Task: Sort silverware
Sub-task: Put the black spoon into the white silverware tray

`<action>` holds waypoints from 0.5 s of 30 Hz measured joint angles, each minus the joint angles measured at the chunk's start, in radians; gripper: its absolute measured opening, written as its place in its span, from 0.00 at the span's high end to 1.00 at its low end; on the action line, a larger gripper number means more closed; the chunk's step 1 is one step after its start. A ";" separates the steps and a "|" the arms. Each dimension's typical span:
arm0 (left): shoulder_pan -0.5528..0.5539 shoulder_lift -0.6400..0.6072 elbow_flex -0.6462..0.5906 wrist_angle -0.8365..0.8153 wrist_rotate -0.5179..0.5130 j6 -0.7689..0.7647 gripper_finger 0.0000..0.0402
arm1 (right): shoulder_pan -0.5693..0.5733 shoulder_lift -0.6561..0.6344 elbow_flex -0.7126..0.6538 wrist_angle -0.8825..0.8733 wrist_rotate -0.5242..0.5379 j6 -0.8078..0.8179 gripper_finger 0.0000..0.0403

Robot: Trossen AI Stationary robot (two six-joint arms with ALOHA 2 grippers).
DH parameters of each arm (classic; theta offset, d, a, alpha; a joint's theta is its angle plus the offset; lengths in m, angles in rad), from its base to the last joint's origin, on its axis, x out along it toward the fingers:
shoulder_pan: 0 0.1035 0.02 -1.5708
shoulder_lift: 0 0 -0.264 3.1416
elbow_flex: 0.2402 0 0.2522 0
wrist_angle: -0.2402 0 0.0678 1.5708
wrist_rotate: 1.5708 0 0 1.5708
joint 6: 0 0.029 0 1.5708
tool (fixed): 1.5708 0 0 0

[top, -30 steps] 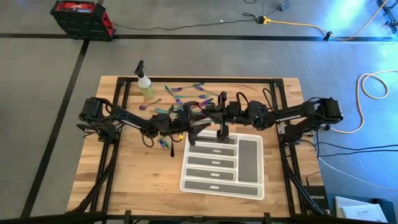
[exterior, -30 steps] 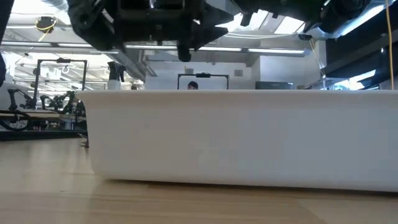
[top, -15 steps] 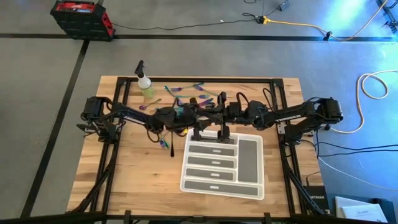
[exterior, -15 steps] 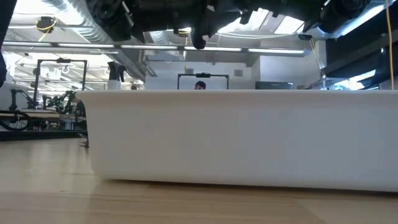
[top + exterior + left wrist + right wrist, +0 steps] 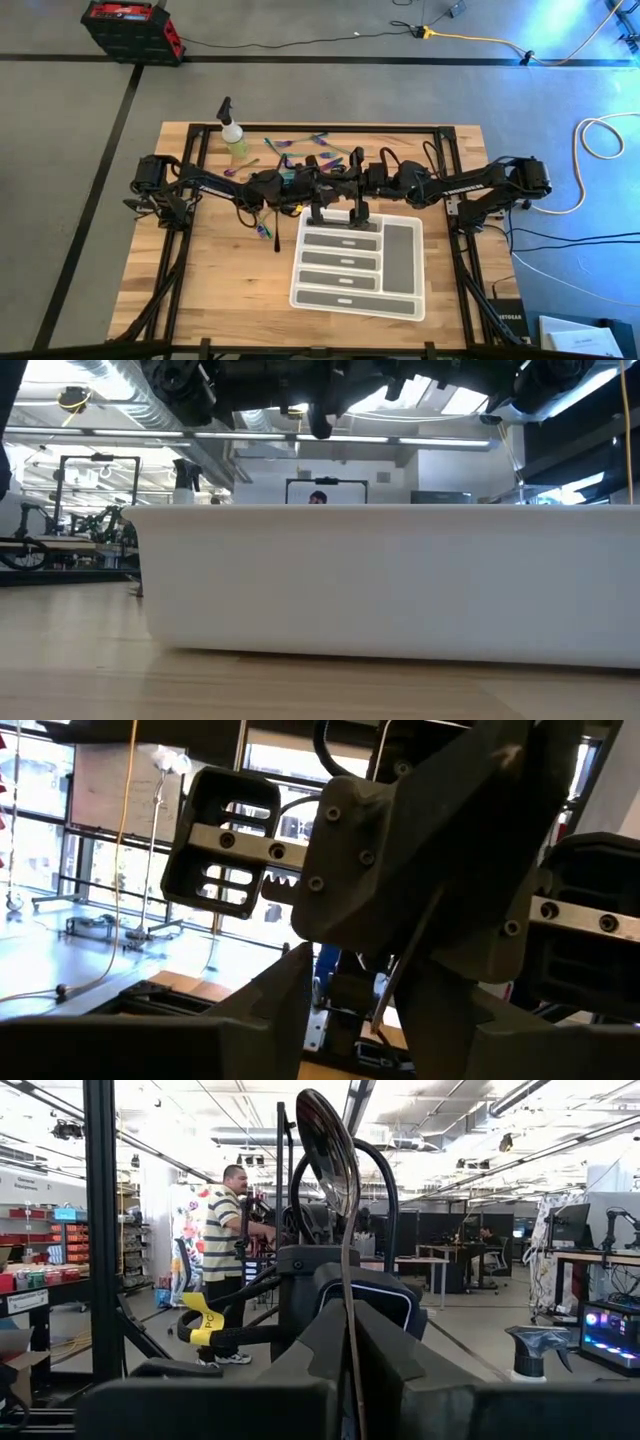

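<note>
Silverware (image 5: 300,147) scattered at far side of wooden surface (image 5: 210,280), right gripper (image 5: 350,1380) fingers closed on dark spoon (image 5: 328,1140) held upright beside tray (image 5: 402,305), left gripper (image 5: 318,200) nearby, finger state unclear.

Both arms stretch inward from the table's sides until their wrists nearly meet at mid-table. The left gripper (image 5: 318,203) points to the right, just at the right gripper (image 5: 357,208), which points left to face it; whether the left one's fingers (image 5: 300,1010) are parted or closed cannot be made out. The right gripper's fingers (image 5: 330,1340) are clamped together on the thin handle of a spoon (image 5: 328,1150), whose bowl stands up above them.
</note>
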 joint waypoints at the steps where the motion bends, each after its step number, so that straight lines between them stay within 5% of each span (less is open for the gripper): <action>1: 0.000 0.000 0.000 0.000 0.004 0.000 0.72 | 0.000 0.000 0.000 0.000 -0.001 0.000 1.00; 9: 0.000 0.000 0.000 0.000 0.007 -0.002 0.74 | 0.000 0.000 0.000 0.000 -0.002 0.003 1.00; 15: -0.001 0.000 0.000 -0.001 0.012 0.021 0.96 | 0.000 0.000 0.000 0.000 -0.001 0.014 1.00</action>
